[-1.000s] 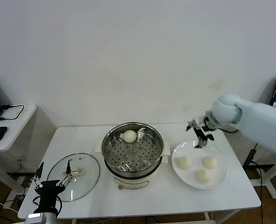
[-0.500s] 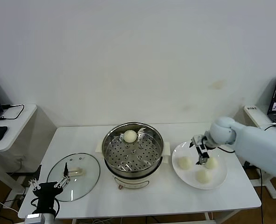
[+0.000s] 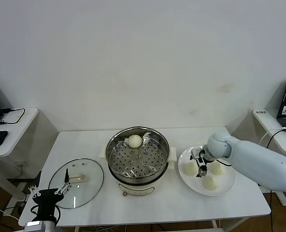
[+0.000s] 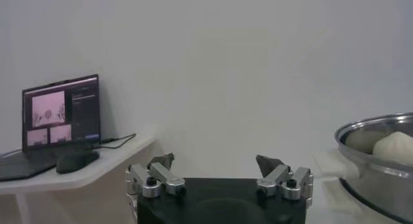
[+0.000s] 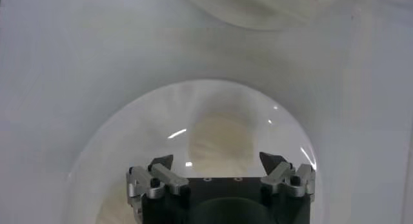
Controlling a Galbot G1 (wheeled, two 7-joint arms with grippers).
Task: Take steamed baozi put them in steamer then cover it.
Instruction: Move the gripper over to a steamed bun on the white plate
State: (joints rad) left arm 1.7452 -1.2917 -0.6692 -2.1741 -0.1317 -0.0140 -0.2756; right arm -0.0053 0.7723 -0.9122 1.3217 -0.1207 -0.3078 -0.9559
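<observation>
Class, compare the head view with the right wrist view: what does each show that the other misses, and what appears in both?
Only the head view shows the steamer with one baozi inside, the glass lid lying on the table, and the left hand raised beside that lid. Only the right wrist view shows the right hand close up, open and empty, a bun centred beyond its tips. Both show the white plate and the right hand over its buns.

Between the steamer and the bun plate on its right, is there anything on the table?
No. In the head view, only bare white table separates the steamer from the plate; the open right gripper hovers above the plate itself.
</observation>
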